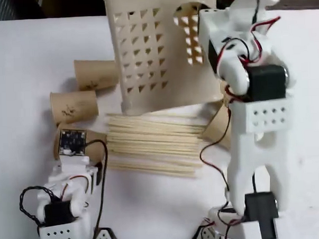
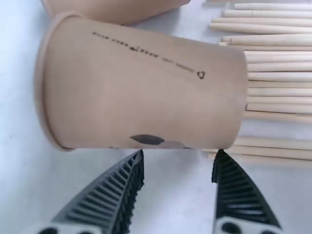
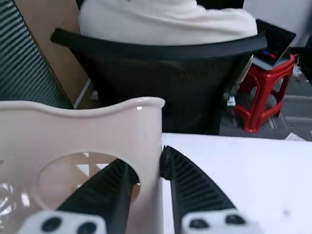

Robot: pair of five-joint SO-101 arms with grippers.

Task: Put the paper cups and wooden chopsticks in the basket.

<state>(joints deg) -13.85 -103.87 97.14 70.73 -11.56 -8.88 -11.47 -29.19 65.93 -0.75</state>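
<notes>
A brown paper cup (image 2: pixel 141 92) lies on its side just beyond my left gripper (image 2: pixel 178 165), which is open and not touching it. Wooden chopsticks (image 1: pixel 155 143) lie in a flat pile beside that cup, in front of the cream perforated basket (image 1: pixel 146 51). The basket stands tilted. My right gripper (image 3: pixel 146 170) is shut on the basket's (image 3: pixel 97 126) end wall by its round handle hole, one finger inside and one outside. Two more cups (image 1: pixel 96 74) (image 1: pixel 74 106) lie on their sides left of the basket. Another cup (image 1: pixel 218 125) lies partly hidden behind the right arm.
The white table (image 1: pixel 29 56) has free room at the far left and at the right past the right arm. Beyond the table's far edge are a black mesh chair (image 3: pixel 161 63) and a red stool (image 3: pixel 268 87).
</notes>
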